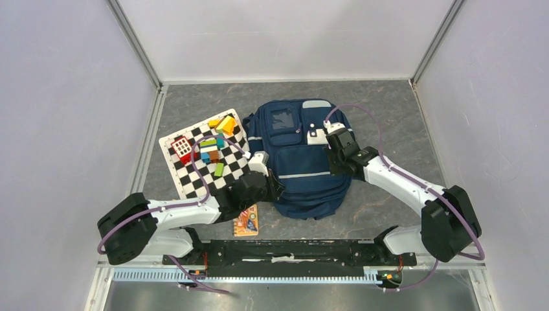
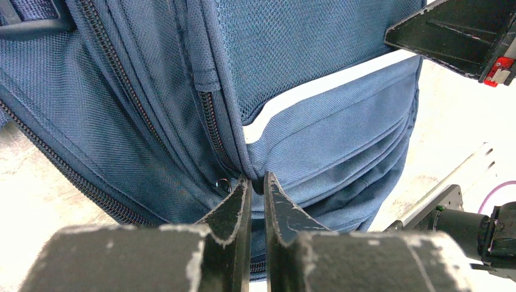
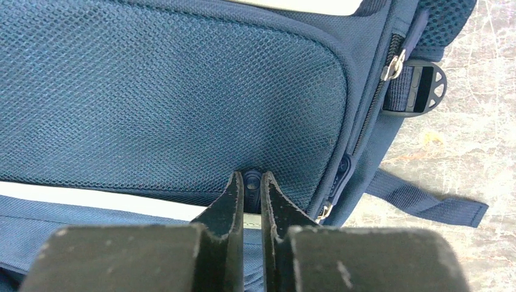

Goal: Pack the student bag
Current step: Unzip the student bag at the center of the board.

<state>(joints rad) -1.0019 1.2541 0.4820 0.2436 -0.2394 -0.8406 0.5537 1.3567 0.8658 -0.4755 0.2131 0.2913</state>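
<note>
The student bag (image 1: 298,159), a navy-blue backpack, lies flat in the middle of the table with its front pockets facing up. My left gripper (image 1: 270,183) is at the bag's lower left side. In the left wrist view it (image 2: 256,181) is shut on a small dark piece of the bag (image 2: 316,134) beside a zip end and a small metal ring (image 2: 223,184). My right gripper (image 1: 332,155) is at the bag's right side, below the white patch (image 1: 316,137). In the right wrist view it (image 3: 251,177) is shut on a navy zipper pull (image 3: 251,180) at the lower edge of the mesh pocket (image 3: 164,103).
A checkerboard mat (image 1: 191,181) with several coloured blocks (image 1: 223,123) lies left of the bag. A small orange booklet (image 1: 246,221) sits near the front under the left arm. Grey walls enclose the table. A side strap (image 3: 426,201) and buckle (image 3: 420,88) trail right of the bag.
</note>
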